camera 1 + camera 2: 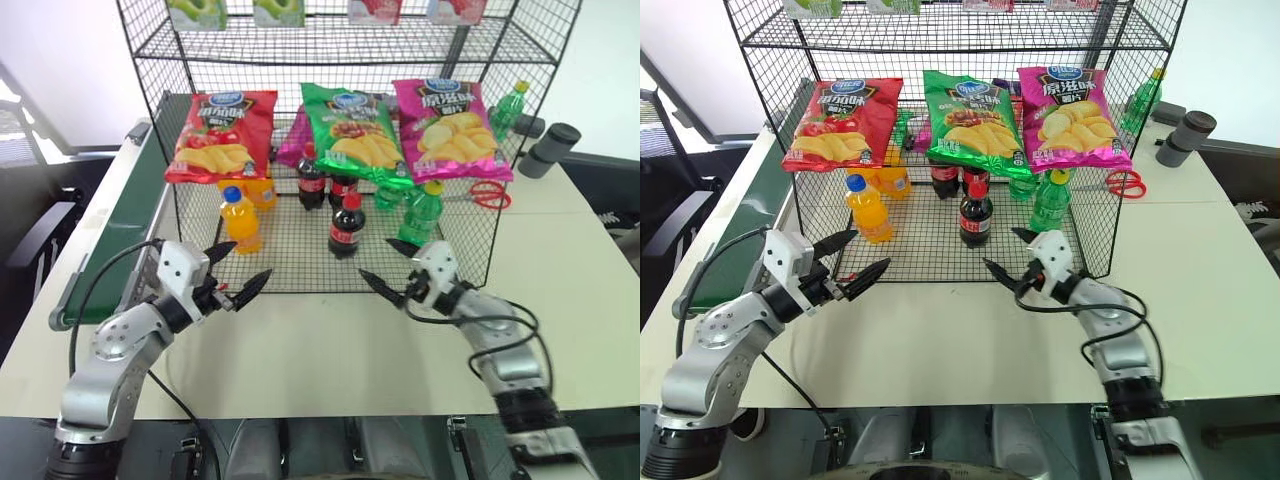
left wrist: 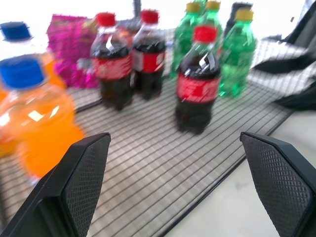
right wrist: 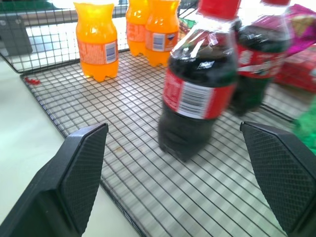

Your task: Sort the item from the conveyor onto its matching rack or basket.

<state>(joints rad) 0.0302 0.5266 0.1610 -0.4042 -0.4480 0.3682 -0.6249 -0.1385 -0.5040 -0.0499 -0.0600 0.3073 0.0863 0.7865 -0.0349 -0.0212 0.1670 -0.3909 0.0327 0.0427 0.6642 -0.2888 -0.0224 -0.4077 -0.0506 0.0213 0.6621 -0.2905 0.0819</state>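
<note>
Left end effector [image 1: 236, 272] and right end effector [image 1: 385, 268] agape

Rack [image 1: 470, 262] front open, chip bags [image 1: 345, 130] overhang, bottles [image 1: 346, 226] crowd bottom tier

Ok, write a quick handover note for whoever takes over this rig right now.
Left gripper: open, holding nothing, near the rack's front edge.
Right gripper: open, holding nothing, just in front of the rack.
Cola bottle: upright on the rack's bottom tier, ahead of two other colas, between the orange drinks and green sodas.
Conveyor: no item visible on it.
Done: cola bottle placed and released.
Left: nothing for this bottle; watch the belt for another.
</note>
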